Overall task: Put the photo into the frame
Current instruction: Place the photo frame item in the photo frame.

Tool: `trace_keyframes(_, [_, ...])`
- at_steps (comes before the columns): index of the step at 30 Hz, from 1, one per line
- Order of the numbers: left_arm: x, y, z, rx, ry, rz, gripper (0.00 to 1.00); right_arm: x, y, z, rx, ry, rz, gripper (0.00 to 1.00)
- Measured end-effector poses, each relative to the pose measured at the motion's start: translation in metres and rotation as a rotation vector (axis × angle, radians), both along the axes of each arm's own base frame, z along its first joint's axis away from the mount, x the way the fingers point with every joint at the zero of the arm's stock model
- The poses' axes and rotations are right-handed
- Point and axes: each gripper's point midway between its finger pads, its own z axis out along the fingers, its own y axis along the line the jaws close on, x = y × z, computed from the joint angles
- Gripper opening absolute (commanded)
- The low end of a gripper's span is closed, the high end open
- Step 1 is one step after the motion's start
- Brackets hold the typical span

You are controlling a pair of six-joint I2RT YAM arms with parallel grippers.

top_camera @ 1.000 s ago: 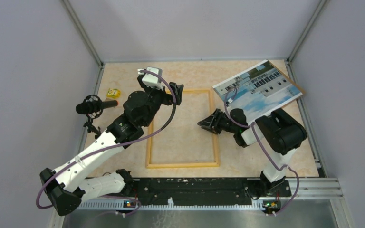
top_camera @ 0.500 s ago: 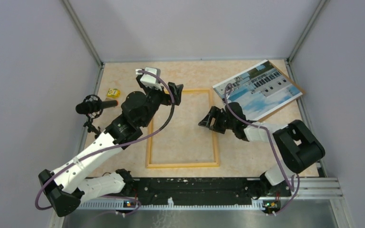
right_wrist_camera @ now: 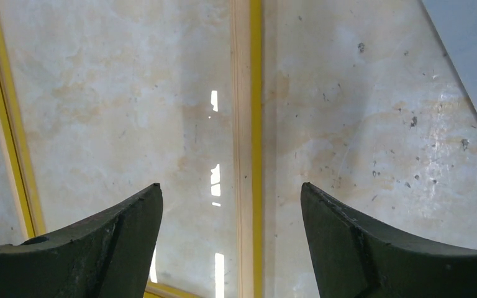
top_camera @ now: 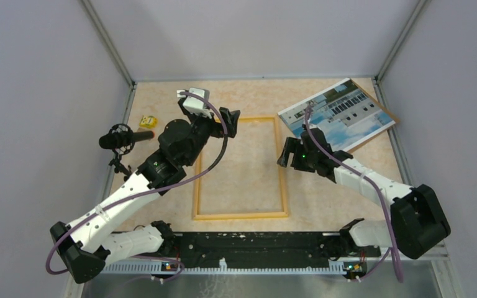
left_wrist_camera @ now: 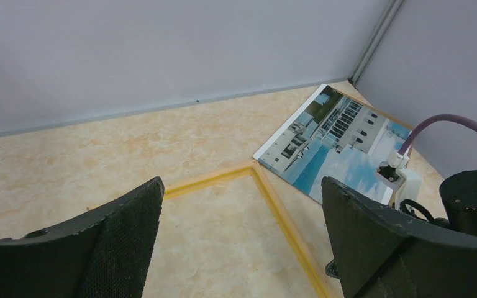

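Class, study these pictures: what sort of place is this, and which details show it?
Most likely a robotics lab test cell: a left arm and right arm bolted to a black rail, plain grey walls enclosing a marbled table, and a microphone at its left edge.

I see, off-task | beige marbled table [top_camera: 248, 99] | small yellow box [top_camera: 148, 121] near its left edge | black microphone [top_camera: 124, 138] on a stand, just beside that box | brown board [top_camera: 391, 113], edge showing, far right corner
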Motion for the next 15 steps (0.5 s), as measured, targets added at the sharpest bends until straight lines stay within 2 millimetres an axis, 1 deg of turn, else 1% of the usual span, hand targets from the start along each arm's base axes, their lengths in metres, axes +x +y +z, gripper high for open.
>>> trace_keyframes(2, [-0.001, -0.001, 0.0, -0.004, 0.002, -0.008, 0.99, -0.003, -0.002, 0.003, -0.006, -0.003, 0.005, 0.8])
trace_keyframes(5, [-0.001, -0.003, 0.0, -0.007, 0.004, -0.016, 0.99, -0.007, 0.003, 0.007, 0.009, -0.007, 0.024, 0.8])
trace_keyframes(10, [-0.001, -0.008, -0.004, -0.006, 0.015, -0.035, 0.99, -0.014, 0.012, 0.008, 0.015, -0.003, 0.051, 0.8])
trace_keyframes(12, [-0.001, -0.01, -0.006, -0.003, 0.019, -0.041, 0.99, -0.015, 0.01, 0.006, -0.001, 0.0, 0.046, 0.81])
trace_keyframes(15, [0.0, -0.012, -0.008, 0.0, 0.027, -0.048, 0.99, -0.015, 0.001, 0.001, -0.036, 0.0, 0.018, 0.84])
